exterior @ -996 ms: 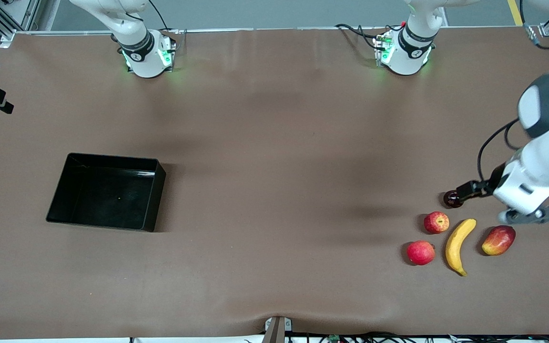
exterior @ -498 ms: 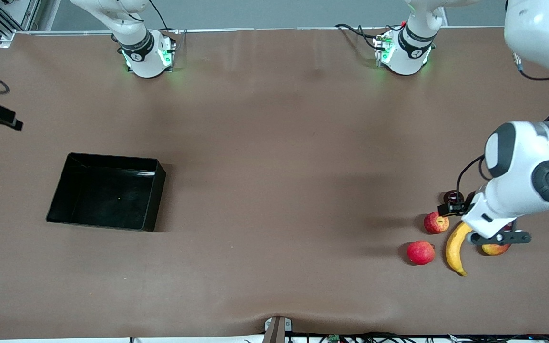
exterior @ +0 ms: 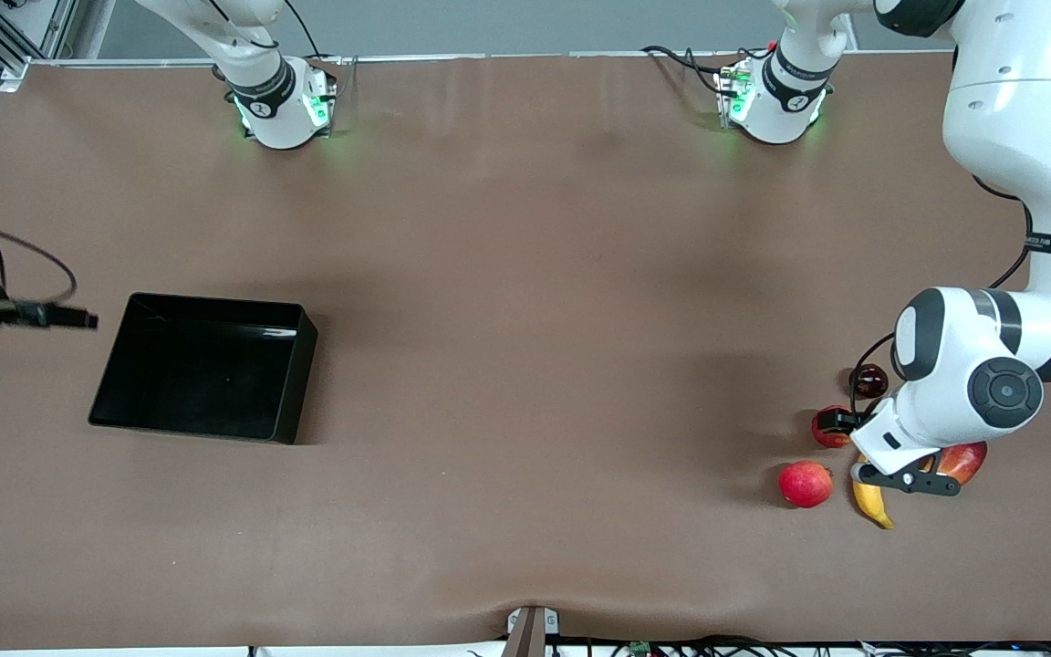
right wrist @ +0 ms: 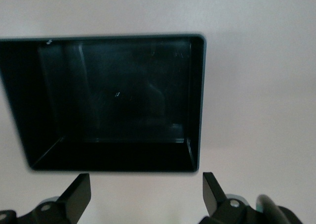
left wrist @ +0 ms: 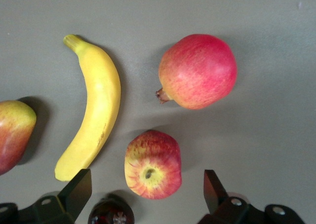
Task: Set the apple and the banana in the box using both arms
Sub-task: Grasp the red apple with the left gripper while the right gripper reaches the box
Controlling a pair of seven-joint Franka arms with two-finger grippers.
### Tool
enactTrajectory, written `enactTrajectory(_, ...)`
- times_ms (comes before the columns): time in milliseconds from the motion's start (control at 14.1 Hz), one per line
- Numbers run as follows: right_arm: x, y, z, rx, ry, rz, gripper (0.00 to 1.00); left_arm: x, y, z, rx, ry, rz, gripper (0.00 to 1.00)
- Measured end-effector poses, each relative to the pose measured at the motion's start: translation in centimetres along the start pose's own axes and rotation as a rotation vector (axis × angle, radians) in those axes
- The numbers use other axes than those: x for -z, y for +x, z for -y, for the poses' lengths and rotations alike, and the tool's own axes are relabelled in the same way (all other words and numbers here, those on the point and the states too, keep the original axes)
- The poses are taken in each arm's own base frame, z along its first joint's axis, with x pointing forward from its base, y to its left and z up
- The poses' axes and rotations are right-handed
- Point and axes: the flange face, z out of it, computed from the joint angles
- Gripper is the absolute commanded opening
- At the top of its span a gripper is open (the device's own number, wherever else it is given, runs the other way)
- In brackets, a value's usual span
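Front view, scanning across from the right arm's end.

Right gripper hangs over the table just beside the box, at its right-arm end. Fingers spread wide, nothing between them. In the right wrist view we look straight down into the box; it's empty.

Mid-table is bare cloth.

At the left arm's end we have the fruit cluster. Pinkish round fruit sits nearest the camera on the box side. Apple lies just beside it, farther from the camera, mostly hidden under the wrist in the front view. A small dark round thing is farther again. Banana lies next to the apple toward the left arm's end, not touching it. Mango is past the banana, half covered by the arm.

Left gripper hovers over the cluster, jaws fully apart, holding nothing. In the left wrist view the apple sits between the two fingertips, stem dimple up, roughly centred.

Key relation: the apple is directly under the left gripper, so we'd guess a straight descent takes it. The banana's long axis runs toward and away from the camera, parallel to neither jaw gap nor box. Left arm is far nearer both fruits; right arm is nearer the box.
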Motion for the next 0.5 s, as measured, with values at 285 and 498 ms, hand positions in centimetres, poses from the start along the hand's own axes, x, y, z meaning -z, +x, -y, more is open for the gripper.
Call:
enactTrajectory(285, -6.2, 2.6, -2.9, 0.043, -0.008, 0.007, 1.00, -1.2, 0.0, 0.1, -0.011, -0.006, 0.014, 1.00)
enactTrajectory(498, -8.9, 2.0, -4.8, 0.036, -0.012, 0.018, 1.00, -2.5, -0.1, -0.1, -0.007, -0.021, 0.020, 1.00)
